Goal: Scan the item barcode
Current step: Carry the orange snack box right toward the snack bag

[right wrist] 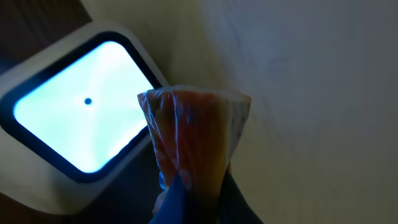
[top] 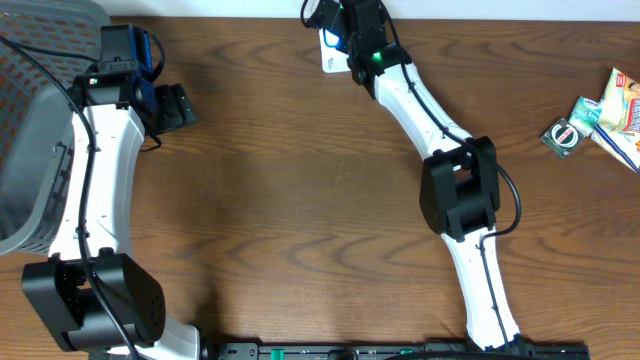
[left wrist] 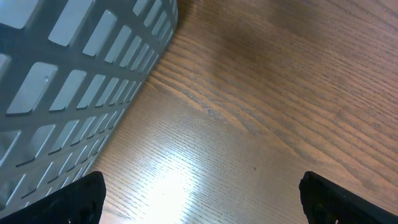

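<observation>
In the right wrist view, my right gripper (right wrist: pixel 198 200) is shut on the item (right wrist: pixel 196 134), an orange packet in clear wrap. The item stands upright just to the right of the scanner's lit white window (right wrist: pixel 74 106). No barcode shows on the item from here. From overhead, the right gripper (top: pixel 338 22) reaches to the table's far edge, over the white scanner (top: pixel 329 56); the item is hidden under the arm there. My left gripper (top: pixel 172 106) is open with nothing between its fingers, hovering high over bare wood (left wrist: pixel 199 199) beside the basket.
A grey slotted basket (top: pixel 30 120) stands at the far left, its wall (left wrist: pixel 74 74) close to the left gripper. At the right edge lie a snack packet (top: pixel 618 108) and a small round green-wrapped item (top: pixel 562 135).
</observation>
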Available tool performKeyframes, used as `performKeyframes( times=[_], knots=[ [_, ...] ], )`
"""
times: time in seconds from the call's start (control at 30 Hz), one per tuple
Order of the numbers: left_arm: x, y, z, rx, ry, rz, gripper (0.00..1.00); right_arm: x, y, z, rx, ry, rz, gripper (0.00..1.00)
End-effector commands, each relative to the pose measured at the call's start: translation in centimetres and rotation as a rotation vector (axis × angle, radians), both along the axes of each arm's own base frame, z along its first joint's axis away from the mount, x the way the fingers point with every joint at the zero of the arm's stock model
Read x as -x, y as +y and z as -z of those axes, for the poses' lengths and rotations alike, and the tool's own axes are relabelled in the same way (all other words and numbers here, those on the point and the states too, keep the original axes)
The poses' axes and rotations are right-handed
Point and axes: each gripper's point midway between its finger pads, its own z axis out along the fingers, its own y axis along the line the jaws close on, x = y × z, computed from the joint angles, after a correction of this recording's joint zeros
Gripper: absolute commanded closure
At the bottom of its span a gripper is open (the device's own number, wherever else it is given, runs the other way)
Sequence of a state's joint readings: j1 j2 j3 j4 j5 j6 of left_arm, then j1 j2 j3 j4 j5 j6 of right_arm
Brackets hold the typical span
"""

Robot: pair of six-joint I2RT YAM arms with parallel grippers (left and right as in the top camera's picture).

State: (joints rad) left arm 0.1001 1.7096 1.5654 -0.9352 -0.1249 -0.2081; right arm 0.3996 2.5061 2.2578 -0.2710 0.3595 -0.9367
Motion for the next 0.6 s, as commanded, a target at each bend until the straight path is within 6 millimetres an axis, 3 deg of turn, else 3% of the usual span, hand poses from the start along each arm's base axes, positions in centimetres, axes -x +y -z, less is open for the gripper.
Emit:
performKeyframes(
  times=[0.0, 0.1, 0.2, 0.33, 0.37, 0.57],
  knots=[
    [0.1, 0.0, 0.6, 0.001, 0.018, 0.007, 0.02, 0.2, -5.7, -8.4, -0.005, -0.105, 0.135, 0.99],
    [0.1, 0.0, 0.6, 0.001, 0.018, 0.007, 0.03, 0.6, -10.3, -9.4, -0.039, -0.095, 0.275, 0.99],
    [0.1, 0.0, 0.6, 0.001, 0.018, 0.007, 0.03, 1.4, -16.4, -9.3, -0.083, -0.093, 0.489, 0.99],
    [0.1, 0.0, 0.6, 0.001, 0.018, 0.007, 0.02, 3.6, -23.8, -7.0, -0.119, -0.026, 0.728, 0.99],
    [0.1, 0.0, 0.6, 0.001, 0.018, 0.007, 0.02, 4.9, -26.7, -5.7, -0.158, 0.015, 0.823, 0.99],
    [0.1, 0.0, 0.6, 0.001, 0.018, 0.007, 0.03, 9.6, -35.7, -2.9, -0.276, 0.086, 1.128, 0.99]
  ],
)
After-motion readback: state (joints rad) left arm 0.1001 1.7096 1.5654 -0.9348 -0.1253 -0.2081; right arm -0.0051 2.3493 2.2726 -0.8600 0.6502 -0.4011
